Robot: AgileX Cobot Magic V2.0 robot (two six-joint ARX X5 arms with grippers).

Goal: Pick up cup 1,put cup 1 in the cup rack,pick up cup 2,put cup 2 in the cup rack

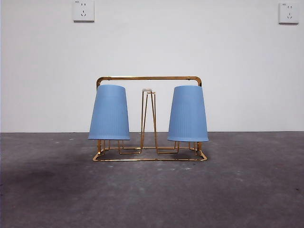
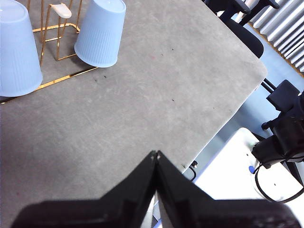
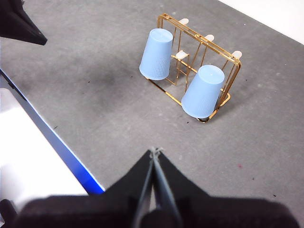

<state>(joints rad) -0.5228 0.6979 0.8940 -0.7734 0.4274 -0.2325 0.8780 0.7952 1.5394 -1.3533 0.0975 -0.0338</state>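
Two light blue ribbed cups hang upside down on prongs of the gold wire cup rack [image 1: 148, 78], one on the left [image 1: 109, 112] and one on the right [image 1: 188, 114]; I cannot tell which is cup 1. A bare pale-tipped prong [image 1: 147, 90] stands between them. The left wrist view shows both cups [image 2: 100, 33] [image 2: 16, 47] and the rack's base wire [image 2: 57, 80], far from my left gripper [image 2: 156, 154], which is shut and empty. My right gripper [image 3: 154, 151] is also shut and empty, well back from the cups [image 3: 156, 53] [image 3: 203, 91] and rack [image 3: 236, 71].
The grey table [image 1: 152, 190] runs to a white wall with two sockets [image 1: 83, 10] [image 1: 289, 13]. The table's edge [image 2: 228, 123] borders black chairs [image 2: 247, 38] and a white base [image 2: 228, 166]. The other arm's black tip [image 3: 19, 23] shows in the right wrist view.
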